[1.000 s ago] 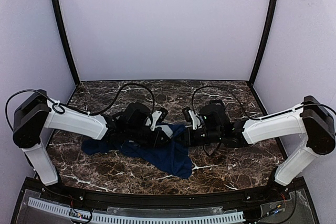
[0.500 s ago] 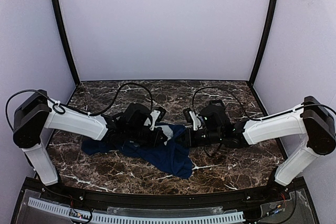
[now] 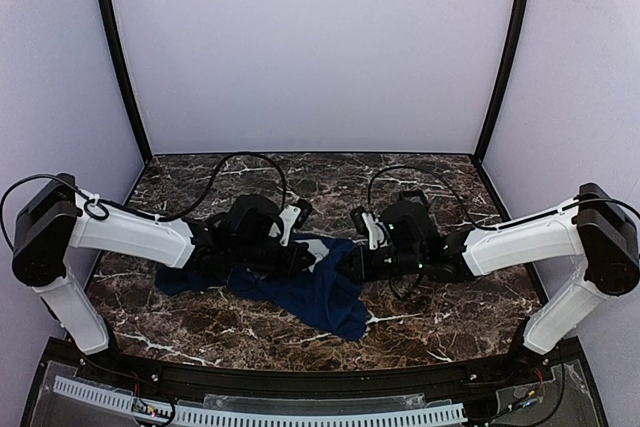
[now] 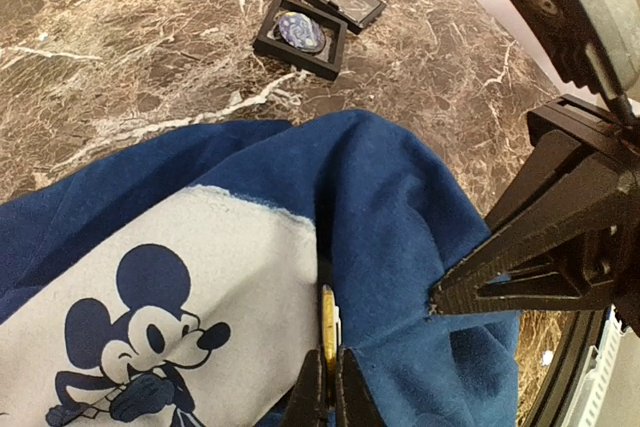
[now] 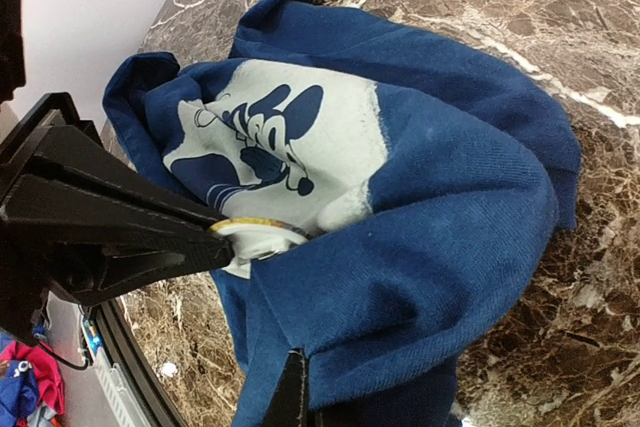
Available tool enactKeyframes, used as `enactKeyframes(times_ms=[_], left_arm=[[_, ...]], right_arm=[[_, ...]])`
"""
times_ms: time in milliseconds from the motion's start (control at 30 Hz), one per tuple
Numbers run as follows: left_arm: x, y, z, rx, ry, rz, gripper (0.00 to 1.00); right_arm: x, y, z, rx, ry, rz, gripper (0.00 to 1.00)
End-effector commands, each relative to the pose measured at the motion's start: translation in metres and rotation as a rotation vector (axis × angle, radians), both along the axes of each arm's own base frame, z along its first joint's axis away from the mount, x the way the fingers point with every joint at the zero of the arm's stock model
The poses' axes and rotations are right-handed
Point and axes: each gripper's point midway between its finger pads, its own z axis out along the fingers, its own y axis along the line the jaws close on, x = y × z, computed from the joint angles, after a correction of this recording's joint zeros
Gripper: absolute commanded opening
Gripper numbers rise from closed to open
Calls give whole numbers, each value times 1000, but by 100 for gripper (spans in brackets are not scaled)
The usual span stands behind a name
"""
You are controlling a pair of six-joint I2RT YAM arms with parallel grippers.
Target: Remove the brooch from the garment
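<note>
Left wrist: left tool pinches thin gold-rimmed brooch; right tool clamps soft navy garment.

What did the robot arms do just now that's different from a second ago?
The left gripper closed on the brooch on the T-shirt, and the left arm drew back slightly to the left. The right gripper stayed where it was, clamped on the T-shirt's cloth, and the T-shirt barely shifted.
</note>
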Motion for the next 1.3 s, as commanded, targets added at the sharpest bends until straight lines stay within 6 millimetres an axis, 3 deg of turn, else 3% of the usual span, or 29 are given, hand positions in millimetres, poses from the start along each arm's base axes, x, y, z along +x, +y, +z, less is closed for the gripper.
enactKeyframes(times_ms=[0,200,267,367,533,667,833,1033,1267], left_arm=[[-8,5,15,6,-73,-60,1],[-34,4,25,-6,-89,-225,1],[-43,5,29,-9,-65,-263,1],[-56,5,39,-27,-9,-305,1],[-78,9,58,-38,147,-384,1],[-91,11,86,-139,235,-493,1],[-103,22,111,-254,281,-654,1],[-110,30,106,-241,273,-741,1],[-112,37,98,-222,245,-774,1]], right_arm=[[4,-6,6,-17,-27,-22,0],[5,-12,10,-46,-47,-25,0],[4,-13,18,-42,-72,-13,7],[-5,-11,39,3,-127,49,25],[-25,-17,84,101,-234,139,70],[-51,-17,108,209,-292,247,84],[-77,-4,111,284,-292,348,88],[-91,24,98,308,-232,434,82],[-97,46,98,324,-213,493,69]])
